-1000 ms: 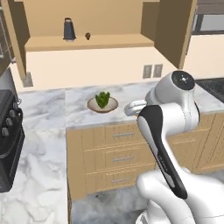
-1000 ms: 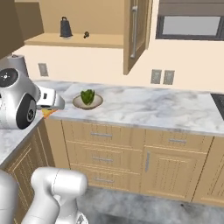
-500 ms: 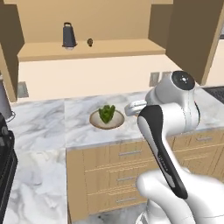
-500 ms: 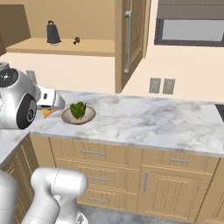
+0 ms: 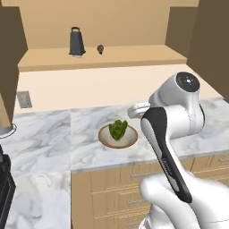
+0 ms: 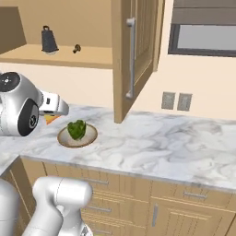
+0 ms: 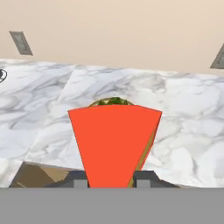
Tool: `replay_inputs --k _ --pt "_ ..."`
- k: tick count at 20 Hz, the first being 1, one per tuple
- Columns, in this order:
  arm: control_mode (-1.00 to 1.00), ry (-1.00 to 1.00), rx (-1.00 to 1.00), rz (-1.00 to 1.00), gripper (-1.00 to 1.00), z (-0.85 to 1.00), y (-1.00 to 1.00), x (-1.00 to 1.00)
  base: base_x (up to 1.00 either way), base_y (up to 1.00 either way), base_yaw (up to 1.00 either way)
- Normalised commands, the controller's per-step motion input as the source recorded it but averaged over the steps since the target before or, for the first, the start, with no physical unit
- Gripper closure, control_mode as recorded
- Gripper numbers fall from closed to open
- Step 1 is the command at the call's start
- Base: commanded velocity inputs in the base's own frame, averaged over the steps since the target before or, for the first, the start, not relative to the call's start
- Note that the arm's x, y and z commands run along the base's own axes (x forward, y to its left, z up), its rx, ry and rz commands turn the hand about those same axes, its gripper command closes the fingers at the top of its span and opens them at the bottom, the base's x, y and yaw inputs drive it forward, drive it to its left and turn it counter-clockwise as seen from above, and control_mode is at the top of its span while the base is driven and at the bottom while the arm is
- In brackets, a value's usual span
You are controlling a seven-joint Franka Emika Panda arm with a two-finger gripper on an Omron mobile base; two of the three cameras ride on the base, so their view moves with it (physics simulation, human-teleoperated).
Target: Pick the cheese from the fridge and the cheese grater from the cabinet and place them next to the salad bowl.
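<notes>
Arm (image 5: pixel 172 134): glossy white rounded shells, with a dark grey to black curved panel along the upper link and faint pale lettering on that panel. Round joint caps, dark grey with a small light centre mark, sit on the bulbous elbow housing. Fingertips (image 7: pixel 80 180): small, dark grey, blocky, with lighter grey square pads.

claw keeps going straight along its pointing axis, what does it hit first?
Probably the salad bowl: in the hand view its lettuce peeks out right behind the cheese clamped in the claw. Depth is unclear; passing over it would lead to the marble counter.
</notes>
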Motion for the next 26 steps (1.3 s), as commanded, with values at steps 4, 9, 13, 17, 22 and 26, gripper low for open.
replay_inputs --k 4,9,13,17,22,26 --pt "1.00 0.00 0.00 0.00 1.00 0.00 0.00 0.00 0.63 0.00 0.09" --pt "1.00 0.00 0.00 0.00 1.00 0.00 0.00 0.00 0.50 0.00 0.03" --pt "1.00 0.00 0.00 0.00 1.00 0.00 0.00 0.00 0.28 0.00 0.00" --pt "1.00 0.00 0.00 0.00 1.00 0.00 0.00 0.00 0.00 0.00 0.00" --pt "1.00 0.00 0.00 0.00 1.00 0.00 0.00 0.00 0.01 0.00 0.00" --pt "1.00 0.00 0.00 0.00 1.00 0.00 0.00 0.00 0.23 0.04 -0.04"
